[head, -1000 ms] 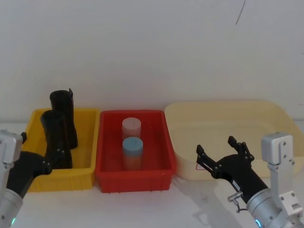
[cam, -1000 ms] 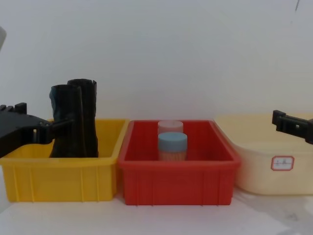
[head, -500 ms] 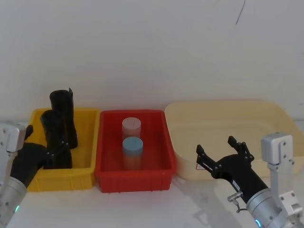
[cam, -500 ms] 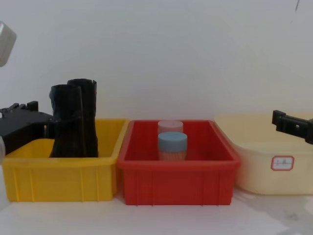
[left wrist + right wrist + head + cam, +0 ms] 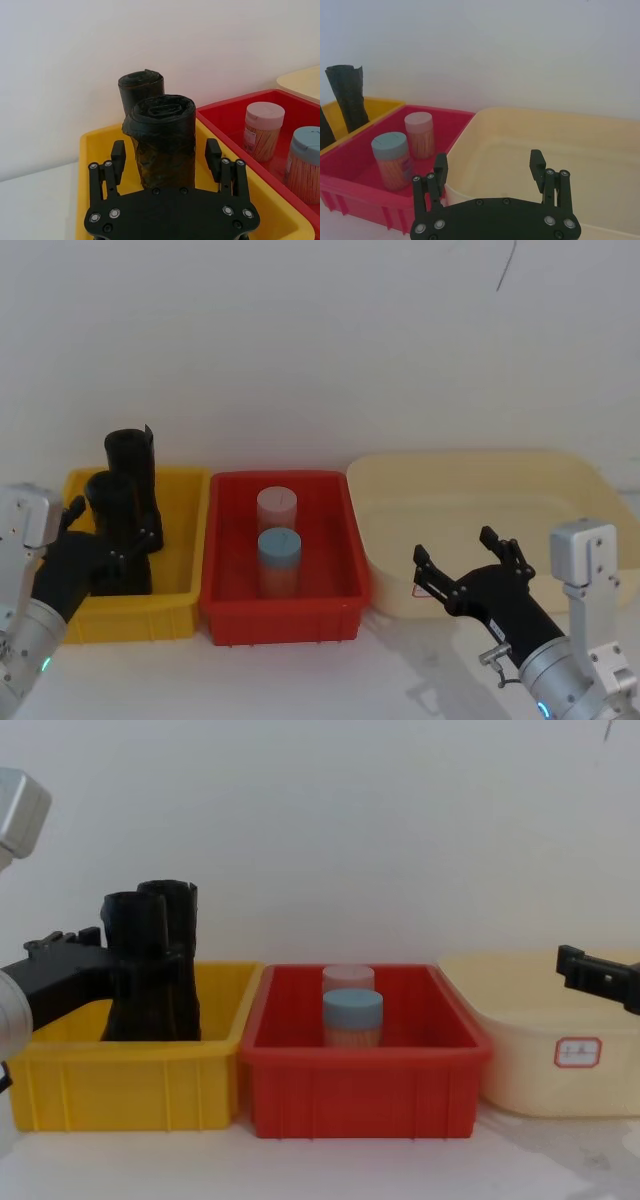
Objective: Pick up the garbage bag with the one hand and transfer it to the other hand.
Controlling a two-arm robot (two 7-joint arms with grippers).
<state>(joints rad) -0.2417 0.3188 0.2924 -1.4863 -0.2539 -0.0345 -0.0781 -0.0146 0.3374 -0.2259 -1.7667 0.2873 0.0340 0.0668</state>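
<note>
Two black rolls stand upright in the yellow bin. The nearer roll is the garbage bag. My left gripper is open and straddles it, one finger on each side with small gaps showing in the left wrist view. A second black roll stands just behind. My right gripper is open with nothing in it and hovers in front of the beige tub.
A red bin sits between the yellow bin and the beige tub. It holds a pink-lidded jar and a blue-lidded jar. A white wall runs close behind all three containers.
My left gripper has moved forward into the yellow bin, so its open fingers now sit on both sides of the nearer roll. The right arm has not moved.
</note>
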